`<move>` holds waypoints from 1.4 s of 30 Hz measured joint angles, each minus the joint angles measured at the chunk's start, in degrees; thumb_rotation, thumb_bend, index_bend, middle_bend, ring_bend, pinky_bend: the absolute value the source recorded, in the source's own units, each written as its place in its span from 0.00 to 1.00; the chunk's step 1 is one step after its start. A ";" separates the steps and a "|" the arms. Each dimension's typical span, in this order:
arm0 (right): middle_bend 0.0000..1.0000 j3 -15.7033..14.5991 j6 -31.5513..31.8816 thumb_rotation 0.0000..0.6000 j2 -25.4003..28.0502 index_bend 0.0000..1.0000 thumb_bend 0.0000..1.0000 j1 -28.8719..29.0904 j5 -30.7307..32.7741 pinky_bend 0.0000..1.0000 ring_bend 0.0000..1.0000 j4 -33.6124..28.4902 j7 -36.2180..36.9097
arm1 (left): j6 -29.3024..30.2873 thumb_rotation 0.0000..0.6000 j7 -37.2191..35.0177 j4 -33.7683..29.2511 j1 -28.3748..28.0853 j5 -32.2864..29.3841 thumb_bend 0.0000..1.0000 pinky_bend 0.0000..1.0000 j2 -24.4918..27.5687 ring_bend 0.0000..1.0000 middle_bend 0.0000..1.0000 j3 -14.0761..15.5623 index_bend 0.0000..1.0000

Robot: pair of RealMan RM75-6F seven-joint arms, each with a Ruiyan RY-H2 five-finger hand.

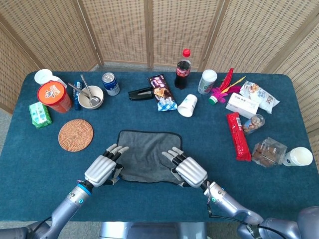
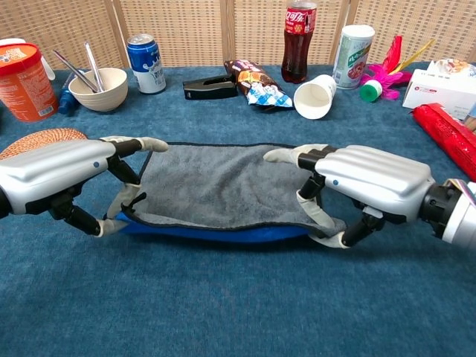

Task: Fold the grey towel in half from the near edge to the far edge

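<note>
The grey towel (image 1: 147,152) (image 2: 223,186) lies in the middle of the table, its near edge raised off the cloth so its blue underside (image 2: 216,232) shows. My left hand (image 1: 103,168) (image 2: 63,175) grips the near left corner. My right hand (image 1: 188,170) (image 2: 368,182) grips the near right corner. Both hands hold their corners a little above the table, with the far edge of the towel still flat.
A woven coaster (image 1: 76,134) lies left of the towel. Behind the towel stand a bowl with spoons (image 1: 90,96), a can (image 1: 110,83), a snack bag (image 1: 162,92), a cola bottle (image 1: 182,68) and a tipped paper cup (image 1: 188,105). A red packet (image 1: 238,135) lies to the right.
</note>
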 measured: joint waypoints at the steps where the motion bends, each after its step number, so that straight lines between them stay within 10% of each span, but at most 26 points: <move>1: 0.00 0.02 -0.29 1.00 0.11 0.75 0.37 0.06 0.11 0.00 0.00 -0.25 0.15 | 0.22 1.00 -0.10 -0.08 0.12 -0.10 0.48 0.00 0.00 0.00 0.00 -0.10 0.74; 42: 0.00 8.00 -3.49 1.00 -3.26 0.76 0.38 1.62 10.34 0.00 0.00 -0.15 -2.19 | 3.61 1.00 -2.13 -2.31 1.42 -3.68 0.49 0.00 0.40 0.00 0.00 -4.52 0.74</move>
